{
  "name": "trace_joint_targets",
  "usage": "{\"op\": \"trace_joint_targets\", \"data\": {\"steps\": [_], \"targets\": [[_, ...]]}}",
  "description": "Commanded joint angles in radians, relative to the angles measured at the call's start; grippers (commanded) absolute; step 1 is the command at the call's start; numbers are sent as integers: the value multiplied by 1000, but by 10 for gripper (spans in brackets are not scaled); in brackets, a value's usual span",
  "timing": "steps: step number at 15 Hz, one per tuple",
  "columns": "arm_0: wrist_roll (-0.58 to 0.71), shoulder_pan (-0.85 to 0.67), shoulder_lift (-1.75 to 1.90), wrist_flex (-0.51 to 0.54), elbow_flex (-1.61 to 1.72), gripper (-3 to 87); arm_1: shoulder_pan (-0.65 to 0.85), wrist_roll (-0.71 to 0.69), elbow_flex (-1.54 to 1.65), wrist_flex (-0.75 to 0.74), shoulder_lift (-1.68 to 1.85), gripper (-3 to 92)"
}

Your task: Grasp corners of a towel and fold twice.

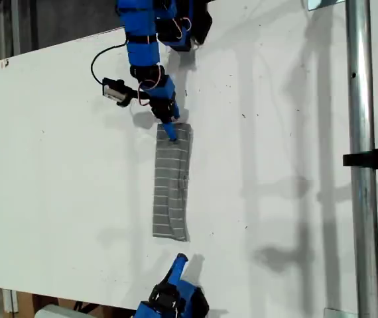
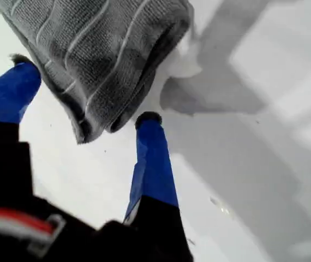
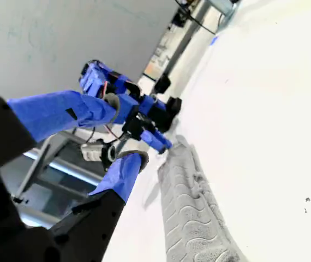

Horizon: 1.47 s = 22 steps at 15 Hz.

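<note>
In the middle of the table (image 1: pixel 295 165), the towel (image 1: pixel 172 182) lay folded into a narrow strip, with bare tabletop all round. My first gripper (image 1: pixel 172 136) stood spread at one short end. My second gripper (image 1: pixel 179 260) was mostly closed, just off the other end, near the table's edge.

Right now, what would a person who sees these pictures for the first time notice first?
First, the grey striped towel, folded into a narrow strip in the middle of the white table. Next, the blue arms at its two ends: my first gripper, at the end nearer the exterior view's top, stands open around a towel corner. My second gripper waits just off the other end, touching nothing.
</note>
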Motion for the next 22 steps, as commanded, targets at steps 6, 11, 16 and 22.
{"op": "trace_joint_targets", "data": {"steps": [6,11,16,22], "targets": [[-31,28,12,25,-54,134,23,28,-195,-405,-321,-4],[-20,32,9,34,-54,135,28,-147,-620,1299,26,-4],[-14,15,20,34,-52,136,-58,-301,-828,558,-209,-4],[-23,15,26,34,-44,136,-112,-288,-1009,345,-535,-4]]}}
